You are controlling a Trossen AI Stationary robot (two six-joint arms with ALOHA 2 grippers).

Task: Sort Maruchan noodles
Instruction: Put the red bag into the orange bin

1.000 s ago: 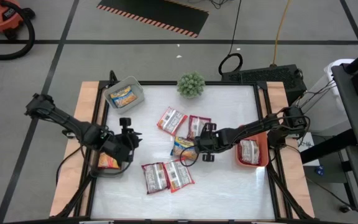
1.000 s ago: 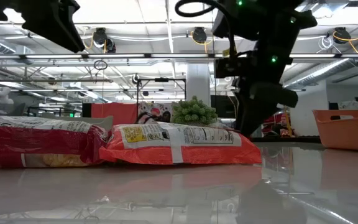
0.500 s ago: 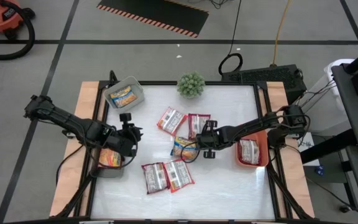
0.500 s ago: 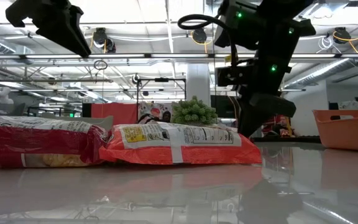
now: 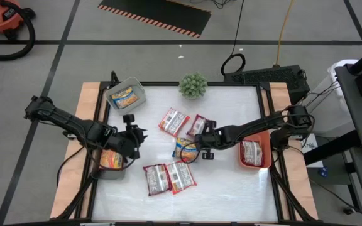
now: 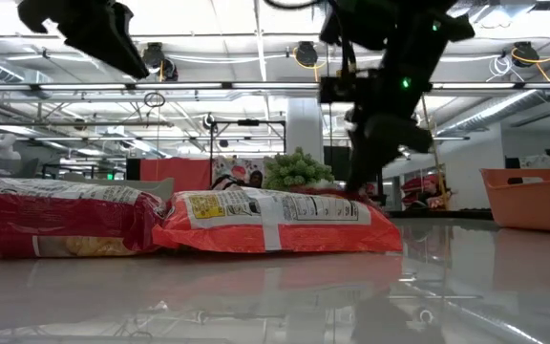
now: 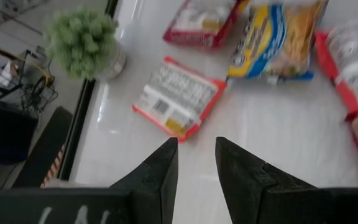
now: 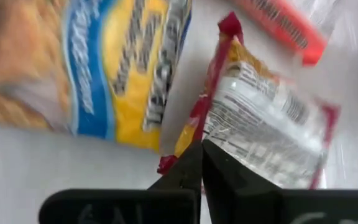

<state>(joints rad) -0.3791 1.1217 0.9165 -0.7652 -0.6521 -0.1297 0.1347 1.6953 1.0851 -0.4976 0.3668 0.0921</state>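
Observation:
Several Maruchan noodle packets lie flat on the white table (image 5: pixel 231 188): red-and-white ones (image 5: pixel 173 120) (image 5: pixel 157 179) (image 5: pixel 181 176) and a yellow-orange one with blue (image 5: pixel 185 149). My right gripper (image 5: pixel 201 139) is shut on another red-and-white packet (image 8: pixel 260 124) beside the yellow one. My left gripper (image 5: pixel 134 139) hovers narrowly open over the table's left side with nothing between its fingers (image 7: pixel 160 174). It hangs beside a grey bin (image 5: pixel 100 171) that holds a yellow-orange packet (image 5: pixel 110 158). My right gripper pinches the red sealed end edge (image 8: pixel 199 118) of the red-and-white packet between its two fingertips. The fingers slant down from the table's right side. That edge is raised and the packet tilts, its far end down toward the table.
A second grey bin (image 5: pixel 126 95) with a yellow-orange packet stands at the far left. An orange bin (image 5: pixel 255 164) with a red-and-white packet sits at the right edge. A green potted plant (image 5: pixel 193 85) stands at the far edge. Bare table lies near the front right.
My right gripper has shut on the red-and-white packet's end edge beside the yellow packet. That edge has come up off the table, so the packet now tilts, while the other packets lie as before.

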